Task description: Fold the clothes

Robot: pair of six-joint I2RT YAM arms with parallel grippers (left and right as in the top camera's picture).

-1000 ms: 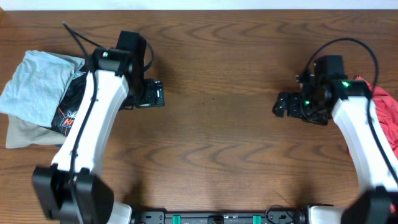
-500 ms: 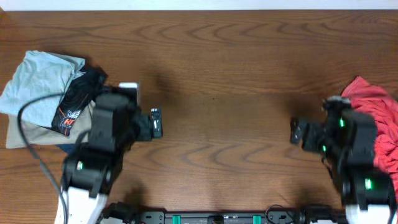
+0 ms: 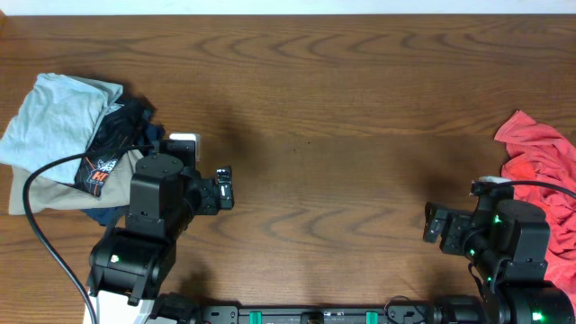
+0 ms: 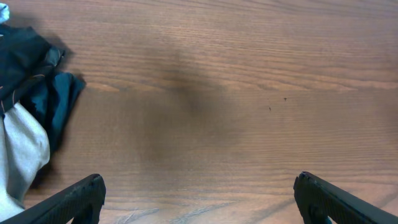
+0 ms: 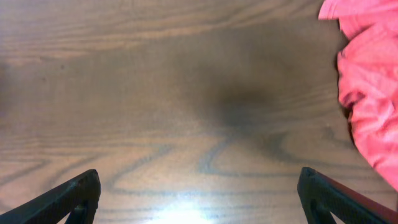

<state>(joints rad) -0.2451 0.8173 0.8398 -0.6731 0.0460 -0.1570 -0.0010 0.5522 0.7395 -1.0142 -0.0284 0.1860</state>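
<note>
Overhead: left gripper (image 3: pixel 225 187) and right gripper (image 3: pixel 432 225) both spread wide, empty, over bare wood, probably to keep the middle free for folding. Pale blue-grey T-shirt (image 3: pixel 54 121) outboard of left gripper, heaped with black patterned top (image 3: pixel 112 148) on beige garment (image 3: pixel 40 193). Coral-red garment (image 3: pixel 540 166) crumpled just outboard of right gripper, likely next. Brown wood-grain table (image 3: pixel 315 90); pale strip (image 3: pixel 288 5) past far edge, nature unclear.

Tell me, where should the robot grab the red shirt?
Probably the loose edge of the red shirt that faces the middle of the table, coming in from that side with the open right hand. The shirt lies crumpled, and that edge sits flat on bare wood, nearest the hand.
</note>
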